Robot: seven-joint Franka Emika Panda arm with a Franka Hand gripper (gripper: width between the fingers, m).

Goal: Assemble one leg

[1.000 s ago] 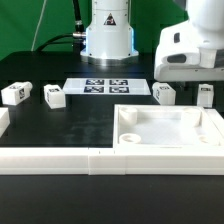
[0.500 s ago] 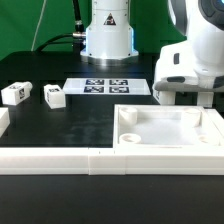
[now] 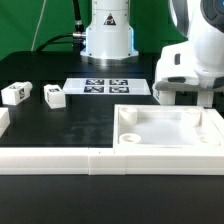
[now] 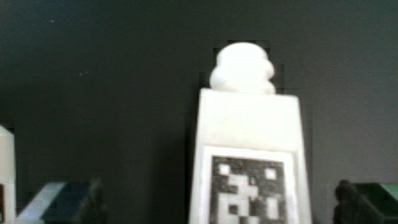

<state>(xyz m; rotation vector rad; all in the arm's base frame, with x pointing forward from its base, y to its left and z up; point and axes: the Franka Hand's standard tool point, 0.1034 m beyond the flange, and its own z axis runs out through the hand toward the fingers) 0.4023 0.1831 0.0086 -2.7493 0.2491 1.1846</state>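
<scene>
My gripper (image 3: 186,98) hangs low behind the far right edge of the large white panel (image 3: 170,132) and covers the spot behind it. In the wrist view a white leg (image 4: 246,130) with a rounded peg (image 4: 242,68) at one end and a black-and-white tag (image 4: 249,188) lies between my two fingers (image 4: 64,200). The fingers stand well apart on either side of it and do not touch it. The edge of another leg (image 4: 6,170) shows beside it. Two more legs (image 3: 14,94) (image 3: 54,96) lie at the exterior view's left.
The marker board (image 3: 107,87) lies at the back centre in front of the robot base (image 3: 108,35). A low white wall (image 3: 60,160) runs along the front, with a short piece (image 3: 3,123) at the left edge.
My gripper has come down, over the two right-hand legs, which are now hidden behind it. In the last half second it has barely moved.
</scene>
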